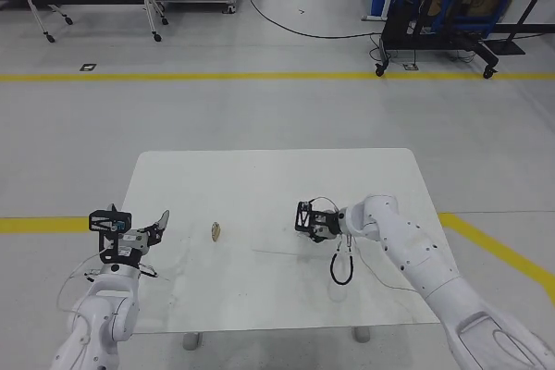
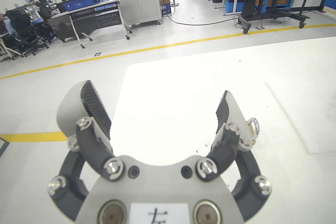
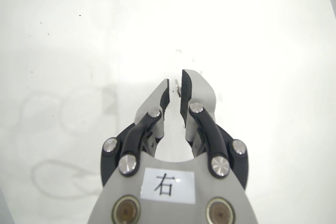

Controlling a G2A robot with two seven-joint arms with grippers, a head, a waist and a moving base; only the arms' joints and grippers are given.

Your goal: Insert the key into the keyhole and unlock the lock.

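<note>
Lock (image 1: 216,230) lies flat on the worktop (image 1: 259,176), left of centre, long axis roughly near-to-far, shackle end probably the far one. Bare worktop all round it, edges well apart. Left hand (image 2: 157,92) is wide and holds nothing, at the left edge; its wrist view catches the lock just beside one finger. Right hand (image 3: 175,79) is narrow, right of the lock, with a thin sliver, likely the key (image 3: 178,87), between its tips.

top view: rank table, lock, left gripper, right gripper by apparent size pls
1. table, by far the largest.
2. left gripper and right gripper: these look about alike. The left is spread open and spans wider, so I have not ranked them.
3. lock, the smallest.
</note>
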